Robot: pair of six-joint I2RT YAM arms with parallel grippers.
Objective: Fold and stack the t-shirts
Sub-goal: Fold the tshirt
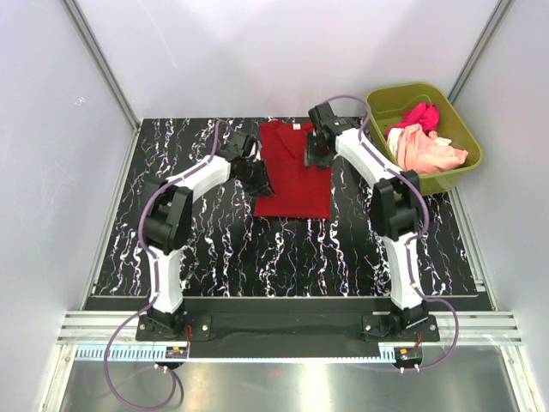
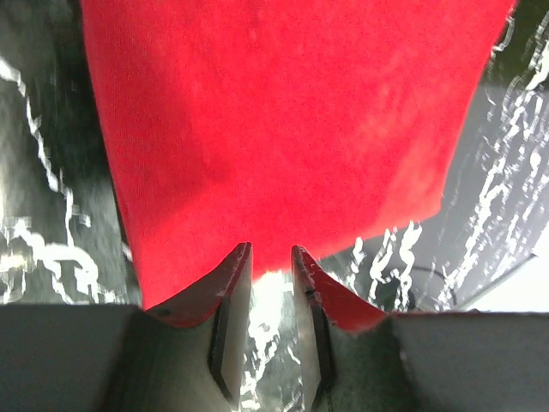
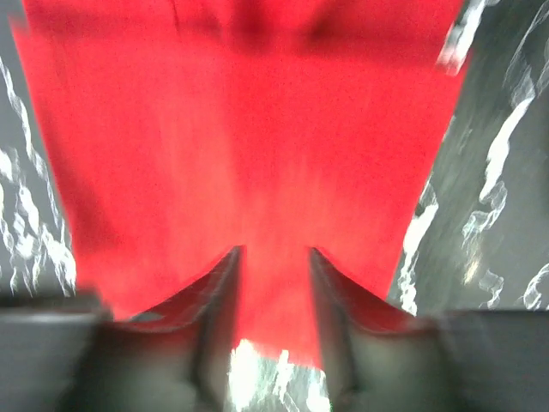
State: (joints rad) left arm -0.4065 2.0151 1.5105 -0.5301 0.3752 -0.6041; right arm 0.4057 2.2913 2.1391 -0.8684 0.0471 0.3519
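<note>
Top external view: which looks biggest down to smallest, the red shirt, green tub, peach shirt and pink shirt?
1. green tub.
2. red shirt.
3. peach shirt.
4. pink shirt, partly buried in the tub.

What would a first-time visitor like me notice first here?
Most likely the deep red t-shirt, spread in the middle of the black marbled table, with the left gripper at its left edge and the right gripper over its right side. Next comes the olive-green tub at the far right corner, holding a crumpled magenta-pink shirt and a pale peach shirt.
</note>
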